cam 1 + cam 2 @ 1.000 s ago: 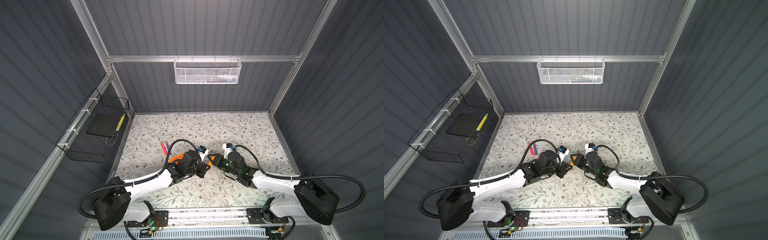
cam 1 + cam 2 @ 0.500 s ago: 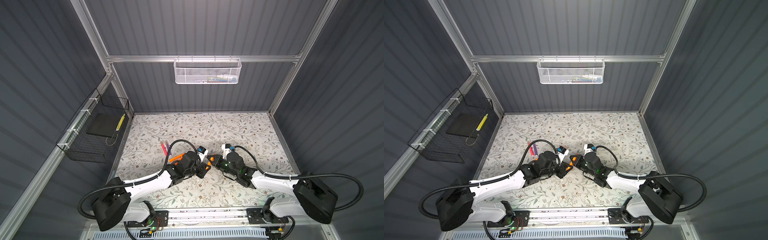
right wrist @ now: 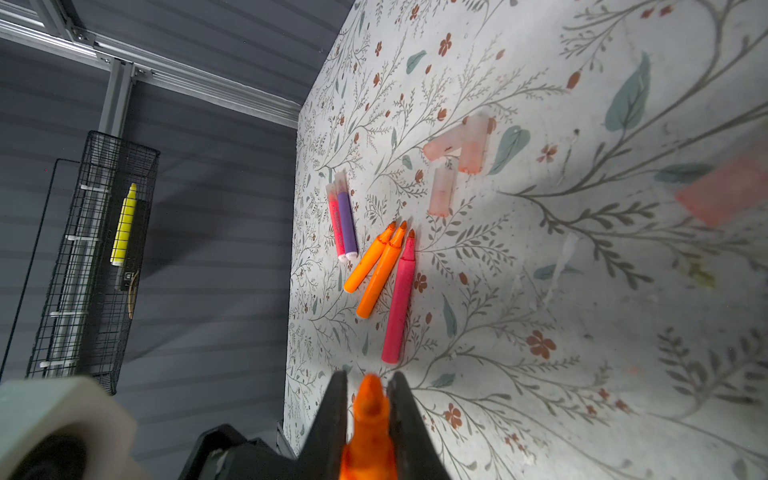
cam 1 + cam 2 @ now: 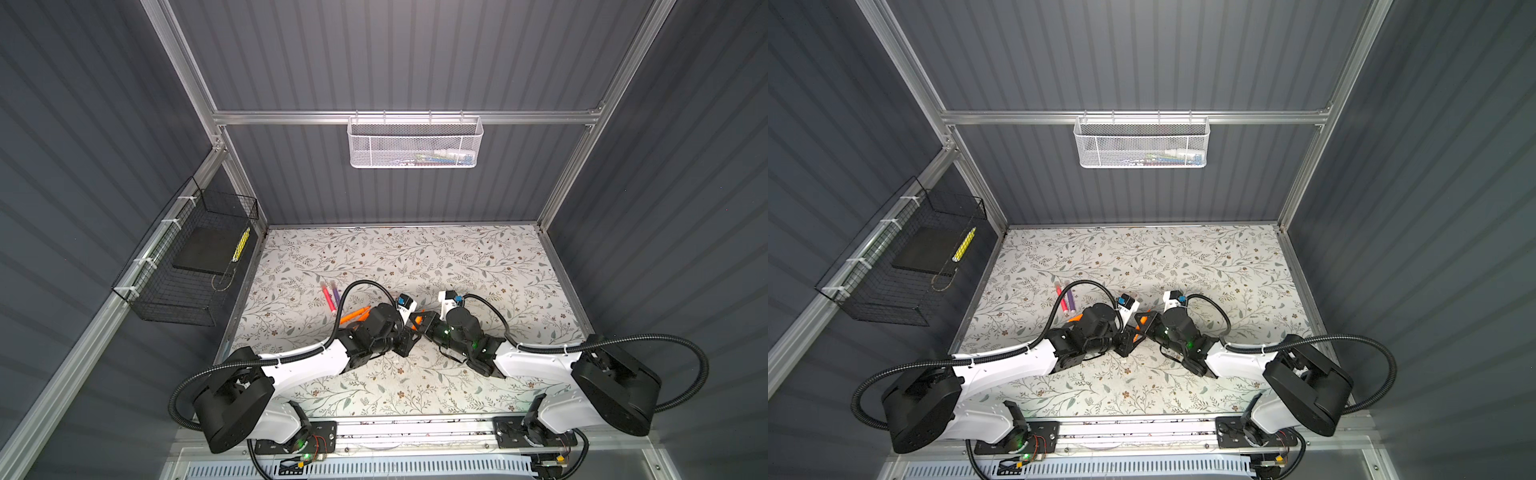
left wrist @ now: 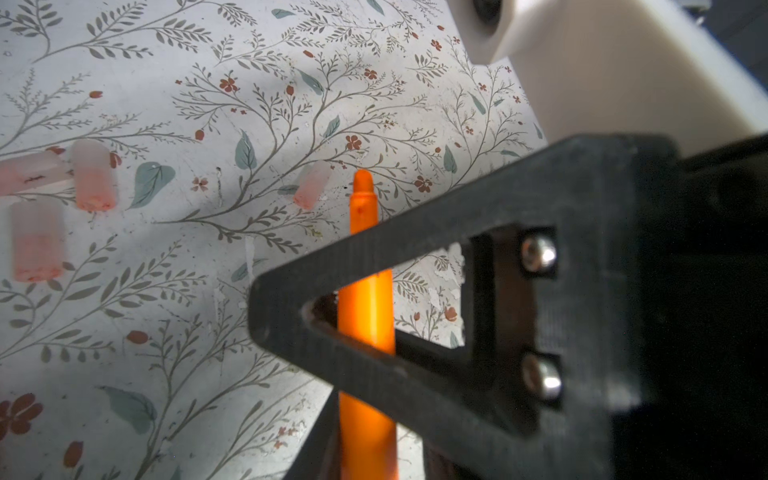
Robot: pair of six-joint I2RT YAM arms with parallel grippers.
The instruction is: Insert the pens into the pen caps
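Note:
At the table's middle, an orange pen (image 5: pixel 365 299) runs between both grippers, which meet tip to tip. My right gripper (image 3: pixel 368 376) (image 4: pixel 419 323) is shut on the pen near its pointed tip. My left gripper (image 5: pixel 374 449) (image 4: pixel 402 343) stands slightly open around the pen's rear, with a gap beside one finger. Two orange pens (image 3: pixel 376 270) and a pink pen (image 3: pixel 399 299) lie uncapped on the table. A pink-red pen (image 3: pixel 336 224) and a purple pen (image 3: pixel 347 220) lie side by side wearing caps. Several loose pen caps (image 3: pixel 473 145) (image 5: pixel 93 174) lie nearby, and one cap (image 5: pixel 311 185) lies just past the held pen's tip.
A white mesh basket (image 4: pixel 415 145) hangs on the back wall. On the left wall hangs a black wire basket (image 4: pixel 187 266) with a yellow marker (image 4: pixel 241 245) in it. The right arm's white housing (image 5: pixel 623 62) stands close to the left wrist camera.
My right gripper has edged left toward the left gripper and closed on the orange pen. The left jaws have eased apart on the same pen.

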